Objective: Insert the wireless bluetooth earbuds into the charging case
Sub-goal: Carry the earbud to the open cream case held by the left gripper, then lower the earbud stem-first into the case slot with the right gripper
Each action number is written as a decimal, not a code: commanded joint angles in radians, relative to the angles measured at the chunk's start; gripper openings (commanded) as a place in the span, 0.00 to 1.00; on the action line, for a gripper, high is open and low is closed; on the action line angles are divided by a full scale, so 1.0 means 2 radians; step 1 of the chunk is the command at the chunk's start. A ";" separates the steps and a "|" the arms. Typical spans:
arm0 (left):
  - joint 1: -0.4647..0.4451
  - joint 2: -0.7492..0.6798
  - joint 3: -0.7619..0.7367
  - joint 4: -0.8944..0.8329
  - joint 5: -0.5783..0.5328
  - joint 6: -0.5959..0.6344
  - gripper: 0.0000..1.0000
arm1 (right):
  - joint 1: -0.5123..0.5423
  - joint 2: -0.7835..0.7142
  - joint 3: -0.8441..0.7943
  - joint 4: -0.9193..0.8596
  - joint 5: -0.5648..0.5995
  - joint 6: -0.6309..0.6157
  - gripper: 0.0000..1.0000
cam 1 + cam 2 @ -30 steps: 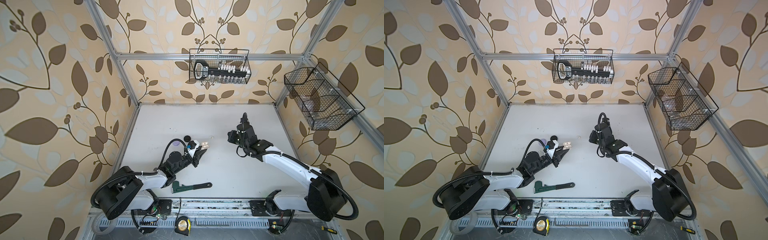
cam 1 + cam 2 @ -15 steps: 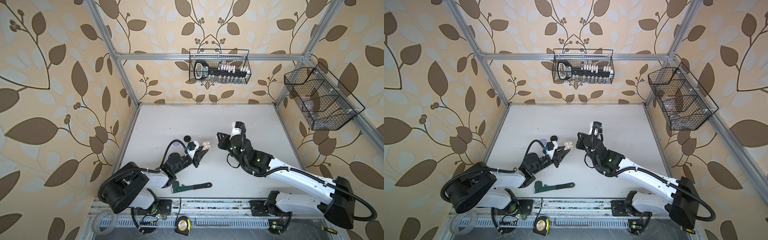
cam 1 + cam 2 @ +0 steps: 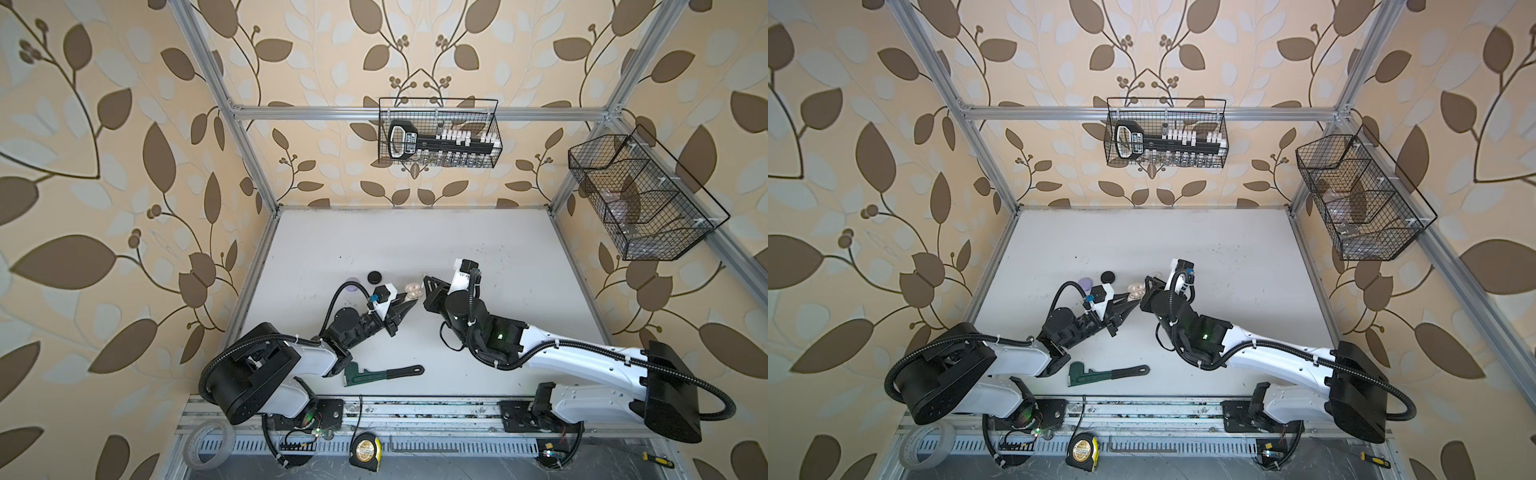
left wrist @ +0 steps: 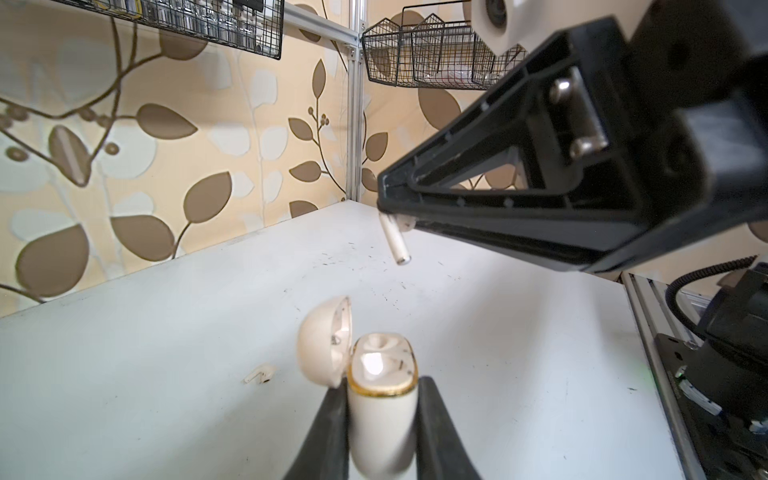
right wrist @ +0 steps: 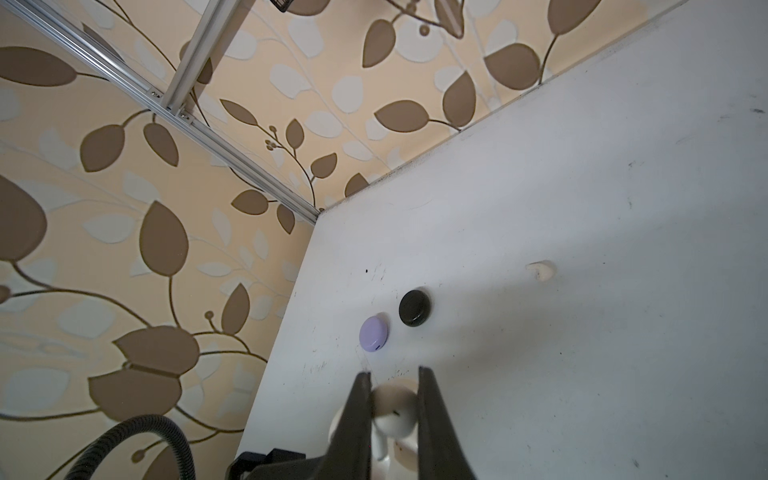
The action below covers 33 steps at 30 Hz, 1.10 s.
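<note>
left wrist view: left fingers (image 4: 328, 436) clamp the glossy cream oval case (image 4: 382, 411), right fingers (image 4: 478, 237) pinch a stemmed earbud (image 4: 395, 243).

place: robot lab cell | signs: aluminium frame (image 3: 311, 112), wallpaper panels (image 3: 104, 208)

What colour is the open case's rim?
Gold rim on the charging case; clearest in left wrist view.

3 cases: cream case (image 4: 382, 415), lilac case (image 5: 374, 332), black case (image 5: 413, 307). 2 earbuds seen: held earbud (image 4: 395, 243), loose earbud (image 4: 261, 375). 2 baskets (image 3: 390, 162) (image 3: 665, 245). 1 wrench (image 3: 374, 374), 1 tape measure (image 3: 365, 449), 1 tape roll (image 3: 208, 444), 1 hex key (image 3: 415, 446), 1 screwdriver (image 3: 654, 459).
</note>
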 commanded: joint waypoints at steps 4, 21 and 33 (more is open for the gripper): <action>0.005 -0.019 -0.006 0.042 0.002 0.006 0.00 | 0.011 0.020 -0.003 0.041 0.015 0.014 0.08; 0.005 -0.030 -0.007 0.028 -0.012 0.005 0.00 | 0.038 0.062 0.002 0.073 0.022 0.020 0.08; 0.005 -0.035 -0.009 0.025 -0.020 0.006 0.00 | 0.047 0.071 -0.001 0.079 0.025 0.027 0.08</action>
